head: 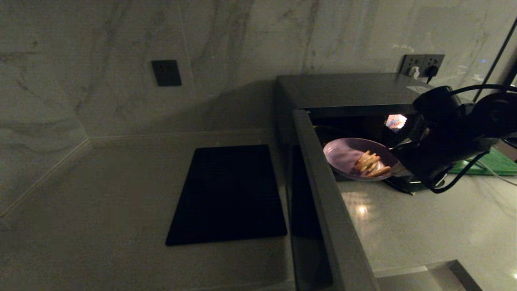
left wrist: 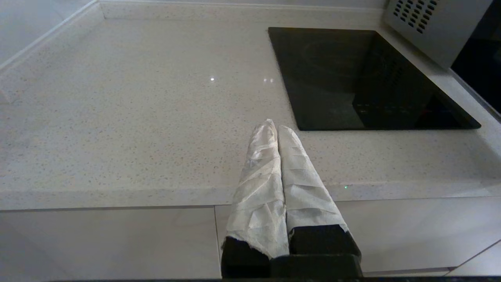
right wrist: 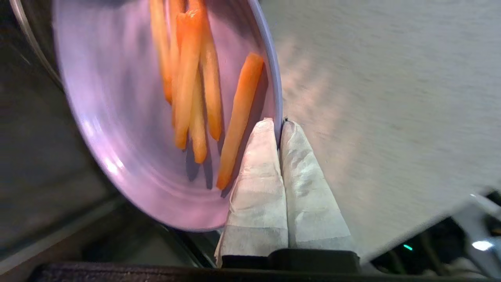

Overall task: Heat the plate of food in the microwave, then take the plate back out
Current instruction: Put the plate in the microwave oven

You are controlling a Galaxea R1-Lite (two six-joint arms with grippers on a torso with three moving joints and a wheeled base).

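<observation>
In the head view the microwave (head: 347, 95) stands on the bench (head: 404, 226) with its door (head: 323, 202) swung wide open toward the camera, and the plate (head: 347, 155) hangs at the mouth of the cavity, half over the door sill, carried by the right gripper (head: 398, 167) reaching in from the right. Whether the plate is on its way in or on its way out cannot be told from this moment; either way the door is open, the plate rests on no surface, and at the least setting it down and shutting the door are left. Counted here: one microwave, one plate, one black panel (head: 228, 194) to the left of the oven, one green board (head: 494, 163) behind the right arm, and two wall sockets, one alone on the back wall left of the oven and one (head: 422, 64) behind the oven with plugs in it. In the left wrist view the left gripper (left wrist: 274, 127) is parked off the front edge of the bench, its two wrapped fingers (left wrist: 258, 176) pressed together on nothing, with the same panel (left wrist: 352, 78) beyond. In the right wrist view the right gripper's fingers (right wrist: 258, 176) pinch the plate's rim (right wrist: 274, 98) between them, the plate tilted; about five orange sticks of food (right wrist: 191, 86) lie on it, overlapping, so the count is uncertain.
</observation>
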